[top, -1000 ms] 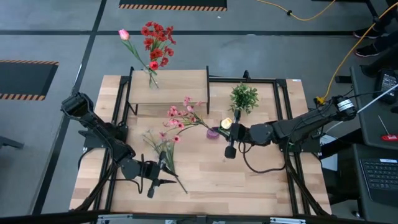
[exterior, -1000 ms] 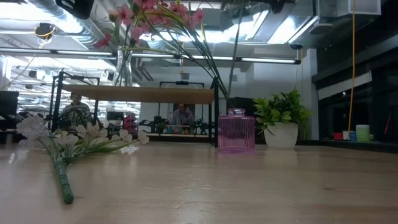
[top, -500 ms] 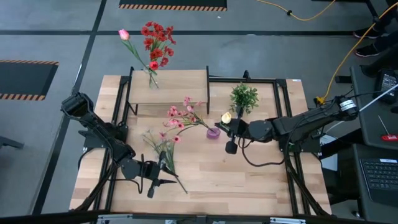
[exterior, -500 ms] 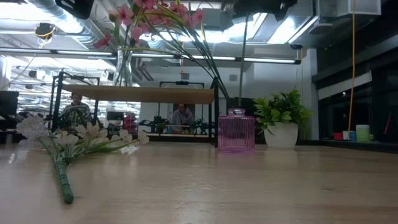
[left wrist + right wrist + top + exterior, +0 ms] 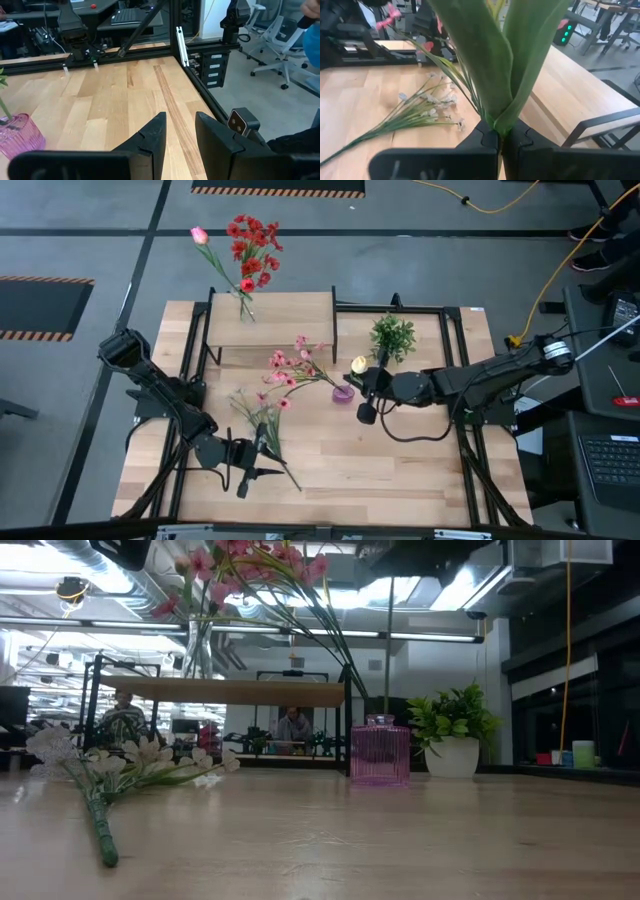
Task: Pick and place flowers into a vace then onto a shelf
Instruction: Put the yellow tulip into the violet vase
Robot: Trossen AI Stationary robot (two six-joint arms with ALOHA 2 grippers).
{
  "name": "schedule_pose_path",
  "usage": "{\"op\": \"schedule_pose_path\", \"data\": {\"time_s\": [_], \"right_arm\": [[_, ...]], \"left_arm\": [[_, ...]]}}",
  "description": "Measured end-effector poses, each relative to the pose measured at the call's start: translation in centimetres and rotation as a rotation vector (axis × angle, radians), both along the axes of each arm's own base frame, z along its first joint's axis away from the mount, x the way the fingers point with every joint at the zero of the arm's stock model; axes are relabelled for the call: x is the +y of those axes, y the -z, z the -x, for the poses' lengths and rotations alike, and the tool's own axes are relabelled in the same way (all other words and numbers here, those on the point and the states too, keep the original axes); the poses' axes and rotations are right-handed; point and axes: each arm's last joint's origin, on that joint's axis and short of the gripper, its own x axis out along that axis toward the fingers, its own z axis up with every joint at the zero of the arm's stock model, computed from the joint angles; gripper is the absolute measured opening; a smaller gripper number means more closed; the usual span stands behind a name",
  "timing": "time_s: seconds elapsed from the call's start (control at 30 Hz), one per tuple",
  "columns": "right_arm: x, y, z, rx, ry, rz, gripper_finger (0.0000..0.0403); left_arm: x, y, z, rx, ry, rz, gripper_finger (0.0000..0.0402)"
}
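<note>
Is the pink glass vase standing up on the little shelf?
No, the pink vase stands on the big tabletop, beside the shelf rather than on its board.

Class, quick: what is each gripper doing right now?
Left gripper: open, holding nothing, near the table's front.
Right gripper: shut on a cream tulip stem, beside the pink vase.

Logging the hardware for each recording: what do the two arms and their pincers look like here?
Both arms are dark, jointed and tubular, with black cables looping beside them. The left pincer has two chunky, angular black fingers; the right pincer has matching black fingers on a flat dark crossbar. No markings are legible.
</note>
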Motion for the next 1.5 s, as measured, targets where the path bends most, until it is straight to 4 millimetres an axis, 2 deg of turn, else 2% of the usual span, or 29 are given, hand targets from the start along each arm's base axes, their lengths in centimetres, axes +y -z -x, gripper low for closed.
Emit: {"op": "schedule_pose_path", "data": {"time_s": [0.47, 0.8, 1.03, 1.5], "right_arm": [[0.1, 1.0, -1.0, -0.008, 0.017, -0.031, 0.0], [-1.4, 4.9, 0.0, -0.093, 0.059, -0.065, 0.0], [-1.8, 6.3, 0.7, -0.127, 0.047, -0.083, 0.0002], [-1.8, 7.0, 1.0, -0.1, 0.053, -0.102, 0.0078]], "left_arm": [[0.0, 0.0, 0.0, 0.001, 0.001, 0.001, 0.0098], [0.0, 0.0, 0.0, 0.0, 0.001, -0.004, 0.0097], [0.0, 0.0, 0.0, -0.004, 0.005, -0.022, 0.0098], [0.0, 0.0, 0.0, -0.004, 0.004, -0.022, 0.0098]]}}
